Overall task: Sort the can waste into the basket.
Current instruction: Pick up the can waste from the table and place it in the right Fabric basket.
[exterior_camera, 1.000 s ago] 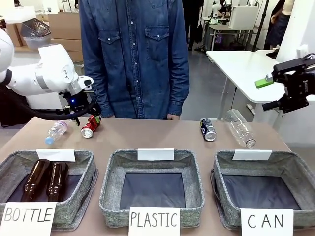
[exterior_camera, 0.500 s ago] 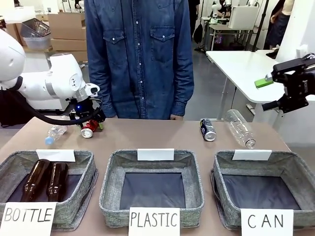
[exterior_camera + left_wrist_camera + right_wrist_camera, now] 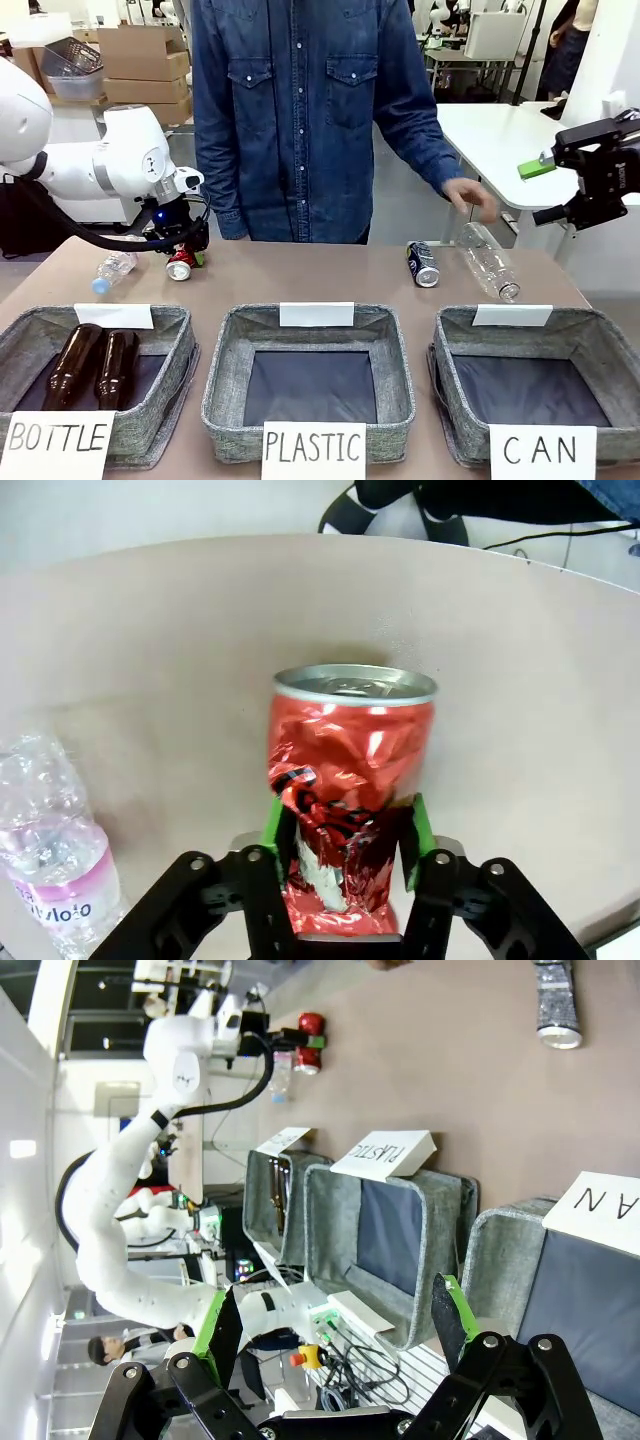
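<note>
A dented red can (image 3: 181,263) lies at the table's far left, and my left gripper (image 3: 186,248) is shut on it. In the left wrist view the red can (image 3: 350,780) sits between the green pads (image 3: 271,825), silver top pointing away. The dark can (image 3: 423,263) lies on its side at the far right of the table, also visible as the dark can (image 3: 553,1000). The grey basket marked "CAN" (image 3: 446,385) stands at the near right with nothing inside. My right gripper (image 3: 545,190) hangs open, raised beyond the table's right edge; its open fingers (image 3: 225,1330) frame the table.
A person in a denim shirt stands at the far side, one hand (image 3: 470,200) reaching near a clear plastic bottle (image 3: 488,260). Another clear bottle (image 3: 113,270) lies beside the red can. The "PLASTIC" basket (image 3: 218,385) holds nothing; the "BOTTLE" basket (image 3: 180,375) holds two brown bottles.
My left gripper came down onto the red can and closed on it. The person stepped right and stretched a hand towards the right-hand clear bottle. The right arm stayed still.
</note>
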Controlling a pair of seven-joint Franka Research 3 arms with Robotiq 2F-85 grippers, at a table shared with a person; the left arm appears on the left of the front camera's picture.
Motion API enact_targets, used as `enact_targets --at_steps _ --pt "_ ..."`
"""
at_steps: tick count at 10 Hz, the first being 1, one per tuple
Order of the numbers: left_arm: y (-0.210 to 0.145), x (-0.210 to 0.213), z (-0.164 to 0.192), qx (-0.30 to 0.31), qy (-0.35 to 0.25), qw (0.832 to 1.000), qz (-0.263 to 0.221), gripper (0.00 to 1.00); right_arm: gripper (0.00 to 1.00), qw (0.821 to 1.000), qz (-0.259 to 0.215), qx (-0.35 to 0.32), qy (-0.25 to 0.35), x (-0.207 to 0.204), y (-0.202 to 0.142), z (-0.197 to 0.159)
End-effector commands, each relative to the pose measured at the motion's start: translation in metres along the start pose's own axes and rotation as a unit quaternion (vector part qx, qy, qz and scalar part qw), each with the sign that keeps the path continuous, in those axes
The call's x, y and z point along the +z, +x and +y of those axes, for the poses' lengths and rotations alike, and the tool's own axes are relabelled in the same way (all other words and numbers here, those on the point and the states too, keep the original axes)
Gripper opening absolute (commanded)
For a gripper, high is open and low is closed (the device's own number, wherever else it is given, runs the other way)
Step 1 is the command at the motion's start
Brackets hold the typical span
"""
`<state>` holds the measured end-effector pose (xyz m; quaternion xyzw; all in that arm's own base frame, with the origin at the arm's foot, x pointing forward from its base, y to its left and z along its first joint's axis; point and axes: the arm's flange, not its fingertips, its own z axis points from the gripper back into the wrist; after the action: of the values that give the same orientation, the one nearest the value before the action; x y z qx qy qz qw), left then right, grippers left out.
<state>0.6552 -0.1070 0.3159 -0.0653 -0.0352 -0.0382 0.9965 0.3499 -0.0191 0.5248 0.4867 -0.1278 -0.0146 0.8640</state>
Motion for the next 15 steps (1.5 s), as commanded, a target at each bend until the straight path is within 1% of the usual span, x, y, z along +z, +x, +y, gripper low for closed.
enact_targets --at_steps 1,2,3,5,6,7,8,9,10,12,13,14,15 --pt "-0.004 0.009 -0.001 0.008 0.011 1.000 0.000 0.00 1.00 1.000 -0.004 0.012 0.014 -0.001 0.003 0.000" --pt "-0.006 0.013 0.000 0.012 0.009 1.000 -0.004 0.05 1.00 1.000 -0.004 0.012 0.014 -0.001 0.003 0.000" --pt "-0.008 0.017 0.002 0.017 0.006 1.000 -0.007 0.00 1.00 1.000 -0.004 0.012 0.014 -0.001 0.003 0.000" --pt "-0.011 0.029 0.004 0.026 0.003 1.000 -0.018 0.00 1.00 1.000 -0.004 0.012 0.014 -0.001 0.003 0.000" --pt "-0.016 0.042 0.005 0.029 -0.005 0.999 -0.020 0.00 1.00 1.000 -0.004 0.012 0.014 -0.001 0.003 0.000" --pt "-0.032 0.075 0.010 0.000 -0.079 0.997 0.012 0.00 1.00 1.000 -0.004 0.012 0.014 -0.001 0.003 0.000" --pt "-0.059 0.119 0.020 -0.033 -0.111 0.993 0.000 0.00 1.00 1.000 -0.004 0.012 0.014 -0.001 0.003 0.000" --pt "-0.099 0.169 0.035 -0.080 -0.134 0.987 -0.038 0.00 1.00 1.000 -0.004 0.012 0.014 -0.001 0.003 0.000" --pt "-0.138 0.202 0.045 -0.123 -0.166 0.977 -0.059 0.00 1.00 1.000 -0.004 0.012 0.014 -0.001 0.003 0.000" --pt "-0.211 0.232 0.049 -0.179 -0.144 0.969 -0.091 0.00 1.00 1.000 -0.004 0.012 0.014 -0.001 0.003 0.000" --pt "-0.246 0.241 0.052 -0.243 -0.165 0.950 -0.107 0.00 1.00 1.000 -0.004 0.012 0.014 -0.001 0.003 0.000" --pt "-0.279 0.246 0.051 -0.331 -0.192 0.917 -0.117 0.00 1.00 1.000 -0.004 0.012 0.014 -0.001 0.003 0.000" --pt "-0.309 0.247 0.047 -0.383 -0.192 0.892 -0.143 0.00 1.00 1.000 -0.004 0.012 0.014 -0.001 0.003 0.000"
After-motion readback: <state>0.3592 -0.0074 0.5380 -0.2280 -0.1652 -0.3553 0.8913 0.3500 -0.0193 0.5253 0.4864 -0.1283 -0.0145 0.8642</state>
